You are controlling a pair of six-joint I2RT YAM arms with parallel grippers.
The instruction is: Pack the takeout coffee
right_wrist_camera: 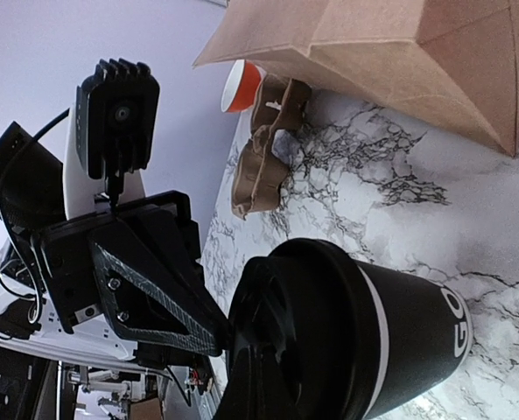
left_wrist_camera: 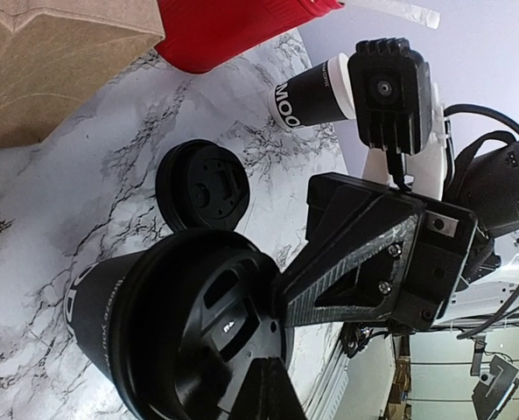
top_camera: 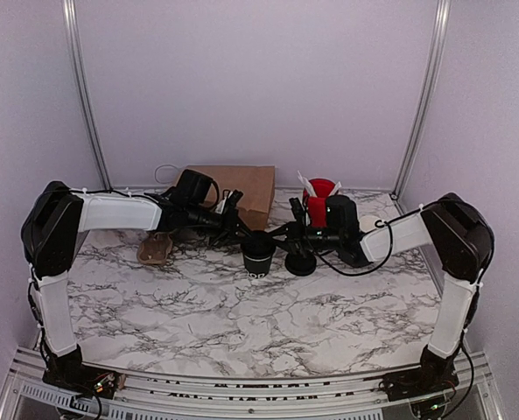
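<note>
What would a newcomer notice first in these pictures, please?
Most striking are the left gripper and the right gripper, both shut, close together over a lidded black cup at the middle of the marble table. Behind it stand a brown paper bag and a red cup holding white sticks; a loose black lid lies beside the black cup.

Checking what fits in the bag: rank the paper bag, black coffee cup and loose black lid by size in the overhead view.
1. paper bag, clearly largest.
2. black coffee cup.
3. loose black lid, about as wide as the cup but flatter.
</note>
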